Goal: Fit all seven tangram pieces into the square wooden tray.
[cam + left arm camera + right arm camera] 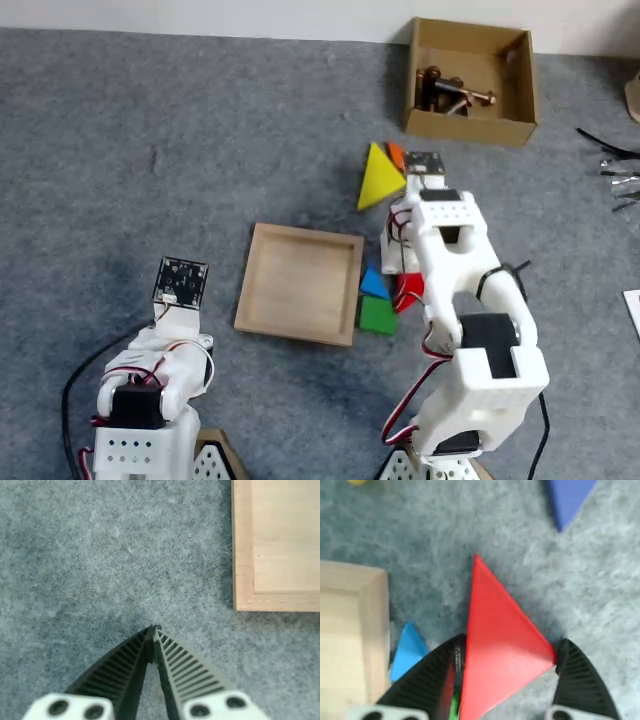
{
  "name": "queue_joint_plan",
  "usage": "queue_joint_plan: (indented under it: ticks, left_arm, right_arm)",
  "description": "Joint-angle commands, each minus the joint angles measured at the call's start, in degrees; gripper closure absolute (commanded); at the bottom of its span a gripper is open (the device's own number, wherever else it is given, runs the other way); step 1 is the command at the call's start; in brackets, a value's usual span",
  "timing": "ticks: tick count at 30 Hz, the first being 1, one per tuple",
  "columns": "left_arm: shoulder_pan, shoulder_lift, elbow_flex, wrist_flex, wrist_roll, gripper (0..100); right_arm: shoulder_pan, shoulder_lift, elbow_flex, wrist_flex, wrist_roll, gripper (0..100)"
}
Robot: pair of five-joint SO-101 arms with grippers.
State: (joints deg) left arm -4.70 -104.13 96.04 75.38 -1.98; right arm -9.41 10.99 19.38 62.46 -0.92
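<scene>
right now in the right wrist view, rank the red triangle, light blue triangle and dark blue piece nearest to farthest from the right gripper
1. red triangle, held in the right gripper
2. light blue triangle, beside the wooden tray
3. dark blue piece, farther out on the carpet

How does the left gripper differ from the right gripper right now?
The left gripper is shut and holds nothing; the right gripper is shut on the red triangle. The left gripper is over bare grey carpet beside the wooden tray; the right gripper is on the tray's opposite side, close to the light blue triangle. Both point down at the carpet.
</scene>
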Motion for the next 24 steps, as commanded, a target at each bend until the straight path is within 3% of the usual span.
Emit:
queue_joint_plan:
  ticks: [1, 16, 24]
  left_arm:
    - [-0.57, -0.31, 1.10, 0.18, -0.53, 99]
    - [-0.57, -0.31, 1.10, 0.18, -0.53, 99]
    - [-0.57, -0.31, 1.10, 0.18, -0.53, 99]
  right_arm:
    - [0.13, -1.98, -6.20, 3.82, -2.37, 77.1]
    - [-7.69, -2.07, -9.10, 4.97, -5.27, 77.1]
    - [-5.49, -1.89, -10.68, 10.95, -7.91, 75.4]
